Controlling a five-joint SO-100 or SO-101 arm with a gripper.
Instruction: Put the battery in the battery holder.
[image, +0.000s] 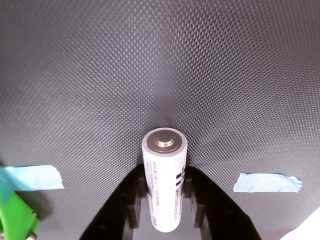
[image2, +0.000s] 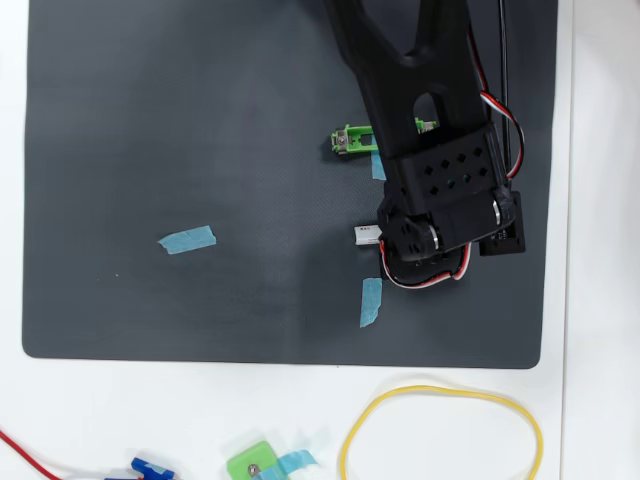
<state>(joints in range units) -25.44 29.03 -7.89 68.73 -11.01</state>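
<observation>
The battery (image: 164, 185) is a white cylinder with grey print, and its metal end faces the camera in the wrist view. My gripper (image: 165, 175) is shut on it, with a black finger on each side, above the dark mat. In the overhead view only the battery's tip (image2: 366, 234) sticks out to the left of my gripper (image2: 378, 236), which is mostly hidden under the arm. The bright-green battery holder (image2: 350, 140) lies on the mat just above my gripper, with its middle covered by the arm. A green corner of the holder (image: 15, 217) shows at the lower left of the wrist view.
Blue tape strips (image2: 187, 239) (image2: 371, 301) (image2: 377, 166) lie on the dark mat (image2: 150, 120). On the white table below the mat are a yellow cord loop (image2: 440, 430) and a small squarish green block (image2: 252, 464). Blue tape (image: 267, 182) also shows in the wrist view.
</observation>
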